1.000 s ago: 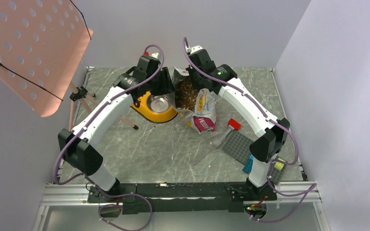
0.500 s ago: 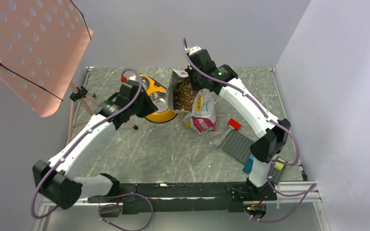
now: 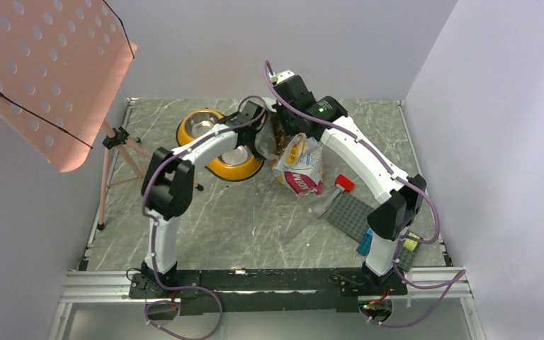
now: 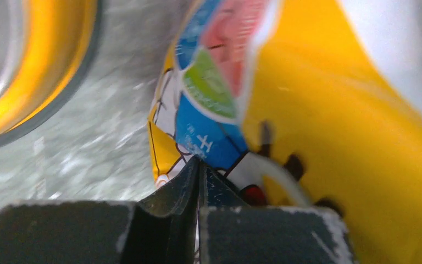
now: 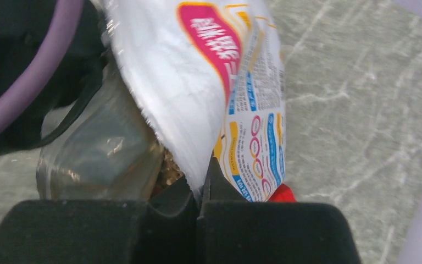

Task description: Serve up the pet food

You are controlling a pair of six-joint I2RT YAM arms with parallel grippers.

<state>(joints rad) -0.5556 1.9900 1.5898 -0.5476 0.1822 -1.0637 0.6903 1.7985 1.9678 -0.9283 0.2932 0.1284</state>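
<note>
Both left gripper [image 4: 199, 168] and right gripper [image 5: 202, 179] were clamped on the bag [image 3: 302, 164]; I judged a slip would scatter pet food [image 5: 168, 171] past the bowl [image 3: 214, 168]

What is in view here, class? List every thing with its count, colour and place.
glossy white, pink and yellow pet food bag: one, mid-table, top open
small brown dry kibble pieces: many, brown, inside the bag's mouth
yellow double bowl with two steel cups: one, yellow and steel, left of the bag
pink perforated music-stand panel: one, pink, upper left on a tripod
grey studded baseplate: one, grey, right of the bag
red-capped clear bottle-like item: one, between bag and baseplate
blue block: one, blue, by the right arm's base
grey marbled table: one, under everything
left arm's fingers: two, black, shut on the bag's left side
right arm's fingers: two, black, shut on the bag's edge
</note>
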